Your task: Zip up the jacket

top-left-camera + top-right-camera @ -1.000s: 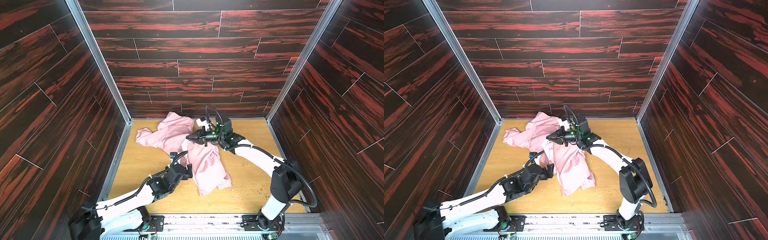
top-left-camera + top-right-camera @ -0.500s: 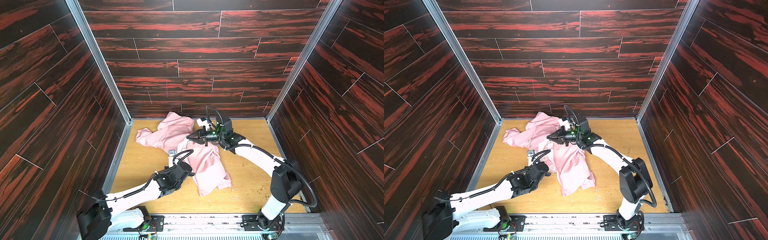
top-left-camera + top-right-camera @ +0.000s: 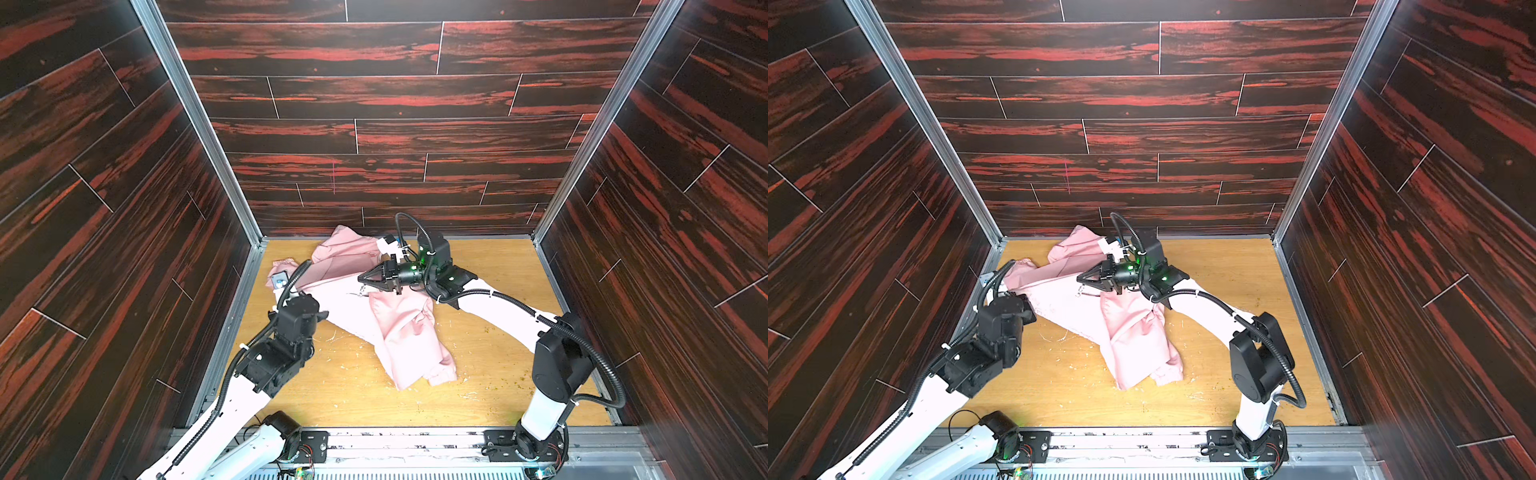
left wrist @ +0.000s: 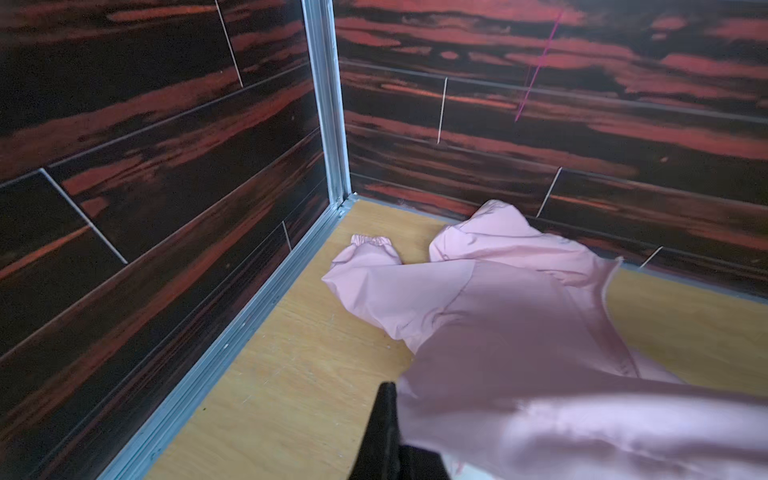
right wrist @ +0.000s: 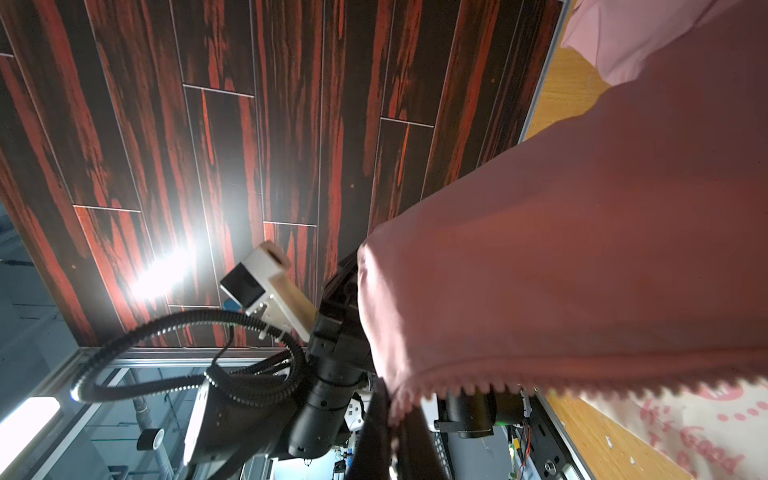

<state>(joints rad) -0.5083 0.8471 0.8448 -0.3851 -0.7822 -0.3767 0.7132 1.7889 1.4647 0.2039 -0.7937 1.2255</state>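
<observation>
Only the right wrist view shows zipper teeth (image 5: 478,388) pinched by right pincer (image 5: 392,424); left pincer (image 3: 322,316) grips jacket (image 3: 399,328).

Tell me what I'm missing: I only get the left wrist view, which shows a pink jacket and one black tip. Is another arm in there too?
Observer: Yes. In both top views the right claw is pinched shut on the jacket, near its middle.
Operator: Which part is it pinching?
Observer: The right wrist view shows a zipper edge, its pink teeth running into that claw.
Operator: And where is my own claw?
Observer: In a top view the left claw grips the jacket's left edge, close to the left wall, and the cloth spans from it to the right claw.
</observation>
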